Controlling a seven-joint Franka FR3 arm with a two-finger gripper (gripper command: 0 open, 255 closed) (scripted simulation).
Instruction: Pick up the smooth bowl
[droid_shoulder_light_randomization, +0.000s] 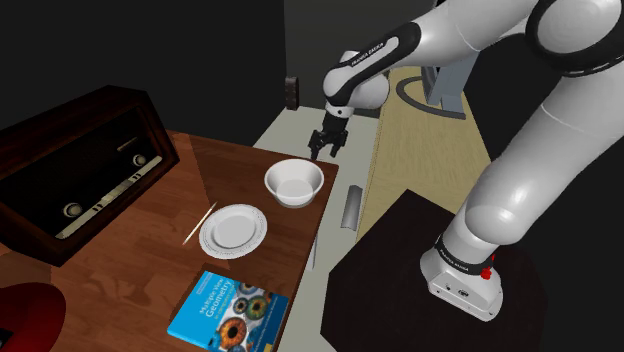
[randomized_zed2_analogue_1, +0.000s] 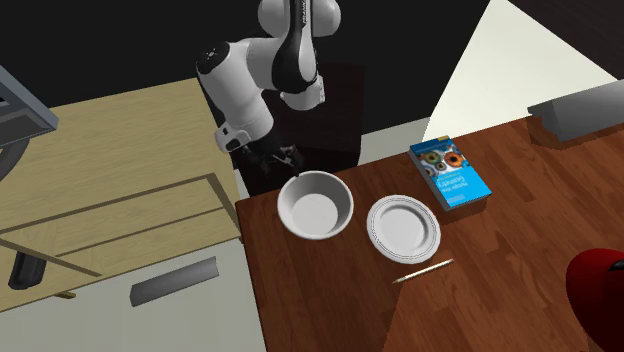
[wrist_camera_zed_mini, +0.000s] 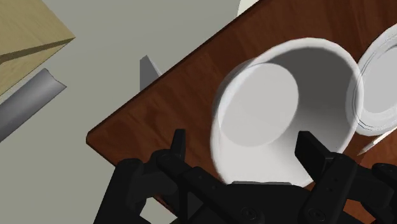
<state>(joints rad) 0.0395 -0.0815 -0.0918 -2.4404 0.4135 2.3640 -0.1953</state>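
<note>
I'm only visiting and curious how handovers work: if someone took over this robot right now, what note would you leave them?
Gripper: open, holding nothing, hovering close by the rim of the white bowl.
Bowl: upright on the brown table, near its corner, beside a white plate.
Done: the arm has been brought to the bowl; in the wrist view the fingers stand apart with the bowl's near wall between them.
Left: lower, close the fingers on the wall, then lift the bowl off the table.
</note>
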